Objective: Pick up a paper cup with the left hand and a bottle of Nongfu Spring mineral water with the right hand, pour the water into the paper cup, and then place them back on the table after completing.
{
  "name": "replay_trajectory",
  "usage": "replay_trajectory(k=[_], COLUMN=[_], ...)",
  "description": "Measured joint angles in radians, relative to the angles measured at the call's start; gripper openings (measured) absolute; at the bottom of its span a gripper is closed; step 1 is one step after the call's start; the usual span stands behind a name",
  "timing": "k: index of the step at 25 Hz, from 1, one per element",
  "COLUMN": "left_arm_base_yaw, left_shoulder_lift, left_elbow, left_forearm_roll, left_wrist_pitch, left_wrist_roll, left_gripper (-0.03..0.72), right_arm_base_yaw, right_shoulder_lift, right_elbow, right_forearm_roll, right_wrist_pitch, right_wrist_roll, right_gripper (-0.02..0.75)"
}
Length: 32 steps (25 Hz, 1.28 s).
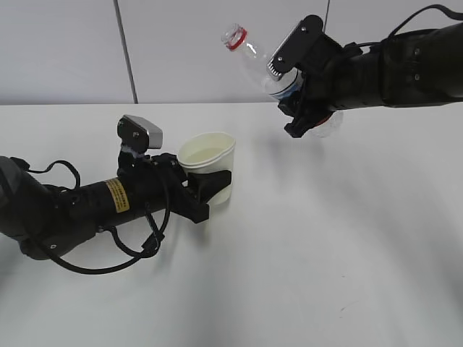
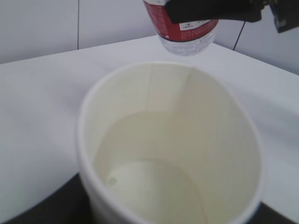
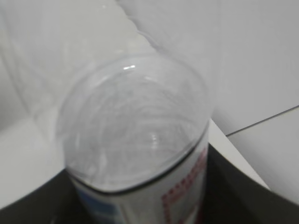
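Left hand (image 1: 210, 189) clamped around paper cup (image 1: 208, 168): thin-walled, crushable, grip low. Right hand (image 1: 307, 97) clamped mid-body on bottle (image 1: 255, 59): light, slick.

White paper cup (image 1: 208, 168) holds water; clear bottle (image 1: 262, 62) tilts above.

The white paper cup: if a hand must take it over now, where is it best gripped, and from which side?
Probably the white paper cup by its upper wall, from the right of the exterior view: the left gripper already clamps the lower wall from the left, and liquid inside requires keeping it upright.
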Motion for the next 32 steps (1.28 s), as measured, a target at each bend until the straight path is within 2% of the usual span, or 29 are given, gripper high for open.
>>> replay_trajectory(k=[9, 17, 23, 32], left_arm_base_yaw=[0.001, 0.001, 0.006, 0.064], left_shoulder_lift=[0.000, 0.000, 0.000, 0.000], left_elbow=[0.000, 0.000, 0.000, 0.000], left_forearm_roll=[-0.012, -0.019, -0.039, -0.046], left_wrist_pitch=[0.051, 0.053, 0.056, 0.058], left_wrist_roll=[0.000, 0.000, 0.016, 0.016], left_gripper=[0.365, 0.365, 0.365, 0.365], right_arm_base_yaw=[-0.014, -0.144, -0.216, -0.235], right_shoulder_lift=[0.000, 0.000, 0.023, 0.128], right_elbow=[0.000, 0.000, -0.002, -0.004], right_forearm_roll=[-0.002, -0.015, -0.025, -0.017], right_wrist_pitch=[-0.069, -0.282, -0.401, -0.560], right_wrist_roll=[0.188, 0.338, 0.356, 0.274], right_gripper=[0.410, 0.410, 0.410, 0.410])
